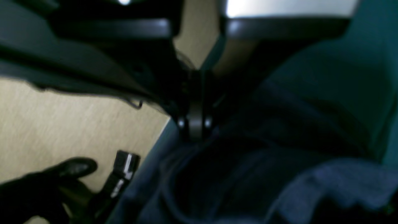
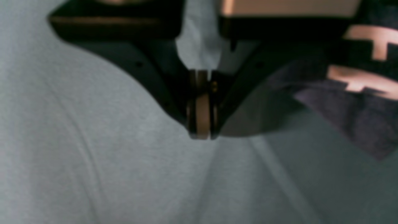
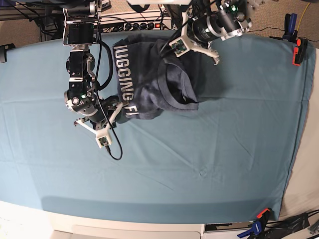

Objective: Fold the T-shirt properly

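Note:
The slate-blue T-shirt (image 3: 149,79) lies bunched at the far middle of the table, with white lettering along its left part and one layer turned over on the right. My left gripper (image 3: 175,47) sits at the shirt's far edge. In the left wrist view it (image 1: 195,126) is shut, and dark shirt folds (image 1: 342,183) rise to the fingertips. My right gripper (image 3: 115,110) is at the shirt's near left corner. In the right wrist view it (image 2: 201,135) is shut with nothing in it, over bare cloth, and the lettered shirt (image 2: 357,115) lies just to its right.
The teal table cloth (image 3: 199,164) covers the whole table. An orange clamp (image 3: 297,50) pins it at the right edge and another clamp (image 3: 259,219) at the near right corner. A black cable (image 3: 117,149) loops below the right arm. Beige carpet (image 1: 62,124) shows past the far edge.

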Robot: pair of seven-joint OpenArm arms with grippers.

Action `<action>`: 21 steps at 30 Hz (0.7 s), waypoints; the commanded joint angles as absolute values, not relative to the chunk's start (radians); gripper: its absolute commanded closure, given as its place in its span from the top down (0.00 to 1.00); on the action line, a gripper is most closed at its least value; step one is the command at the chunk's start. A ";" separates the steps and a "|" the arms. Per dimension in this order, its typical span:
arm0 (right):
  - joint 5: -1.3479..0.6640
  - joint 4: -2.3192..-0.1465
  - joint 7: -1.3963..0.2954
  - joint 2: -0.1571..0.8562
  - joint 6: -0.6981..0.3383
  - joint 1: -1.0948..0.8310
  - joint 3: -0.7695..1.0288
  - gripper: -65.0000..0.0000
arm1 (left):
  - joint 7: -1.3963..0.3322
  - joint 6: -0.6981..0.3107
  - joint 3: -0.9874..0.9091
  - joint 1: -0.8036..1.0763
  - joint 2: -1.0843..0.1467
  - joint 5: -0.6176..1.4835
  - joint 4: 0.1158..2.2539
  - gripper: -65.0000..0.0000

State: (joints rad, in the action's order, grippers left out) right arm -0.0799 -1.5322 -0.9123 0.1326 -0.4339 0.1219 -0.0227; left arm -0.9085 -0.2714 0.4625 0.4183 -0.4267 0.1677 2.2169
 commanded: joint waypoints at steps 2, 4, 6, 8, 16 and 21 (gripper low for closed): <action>-0.089 -1.550 -0.890 0.136 -0.431 0.144 -0.020 0.00 | -0.910 -0.289 0.462 0.437 -0.453 0.149 2.236 0.00; -0.089 -1.550 -0.890 0.136 -0.431 0.144 -0.020 0.00 | -0.907 -0.289 0.462 0.450 -0.465 0.150 2.236 0.00; -0.089 -1.550 -0.889 0.136 -0.431 0.144 -0.020 0.00 | -0.908 -0.289 0.462 0.462 -0.469 0.149 2.234 0.00; -0.089 -1.550 -0.889 0.136 -0.431 0.144 -0.020 0.00 | -0.908 -0.289 0.462 0.471 -0.468 0.149 2.218 0.00; -0.089 -1.550 -0.888 0.136 -0.431 0.144 -0.020 0.00 | -0.897 -0.289 0.462 0.468 -0.468 0.124 2.137 0.00; -0.089 -1.550 -0.886 0.136 -0.431 0.144 -0.020 0.00 | -0.890 -0.289 0.462 0.468 -0.465 0.129 2.138 0.00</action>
State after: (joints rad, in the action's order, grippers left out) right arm -0.0799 -1.5322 -0.9115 0.1318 -0.4351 0.1219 -0.0219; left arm -0.9047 -0.2852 0.4625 0.4648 -0.4652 0.1165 2.1197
